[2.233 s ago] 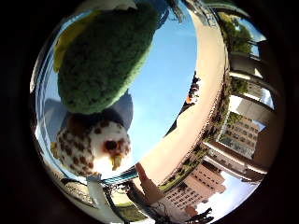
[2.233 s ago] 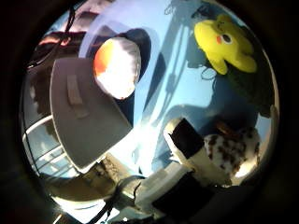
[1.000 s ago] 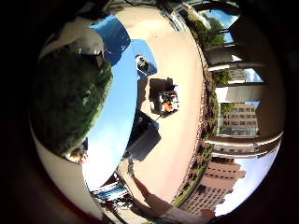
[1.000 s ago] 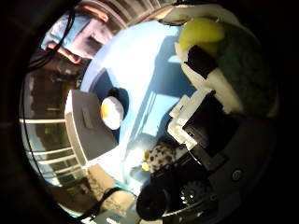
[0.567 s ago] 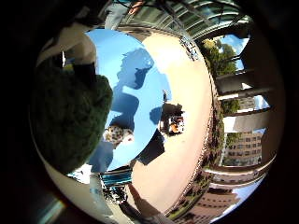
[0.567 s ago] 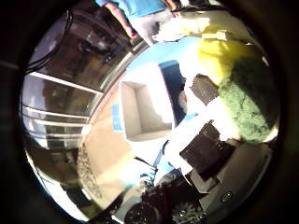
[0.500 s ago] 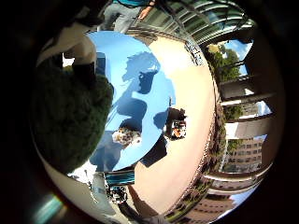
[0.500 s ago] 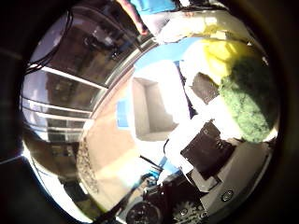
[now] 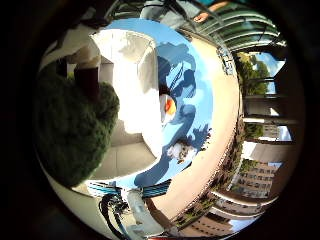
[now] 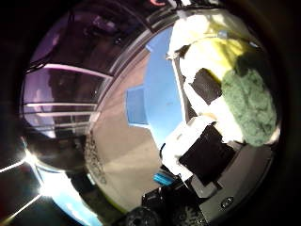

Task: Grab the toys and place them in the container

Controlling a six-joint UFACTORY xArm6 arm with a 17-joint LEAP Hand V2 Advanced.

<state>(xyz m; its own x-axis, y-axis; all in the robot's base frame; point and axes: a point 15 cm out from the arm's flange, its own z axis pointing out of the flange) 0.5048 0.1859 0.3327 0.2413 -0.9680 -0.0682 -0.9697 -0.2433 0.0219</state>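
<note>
The hand (image 10: pixel 207 150) keeps its fingers curled round the green and yellow plush toy (image 9: pixel 70 135), which sits tight against the palm. Since a second ago the view has swung (the camera moved, not the things): the white container (image 9: pixel 130 95) showed only in the thumb side view then, and now its open inside fills the little finger side view directly below the toy. I judge the carrying step nearly finished, with release the next thing to do.

This same view shows two more toys on the blue tabletop (image 9: pixel 195 100): an orange and white ball (image 9: pixel 169 106) just beside the container wall, and a spotted toy (image 9: pixel 181 150) further off. The thumb side view misses all this and shows only the held toy, the tabletop edge and the floor.
</note>
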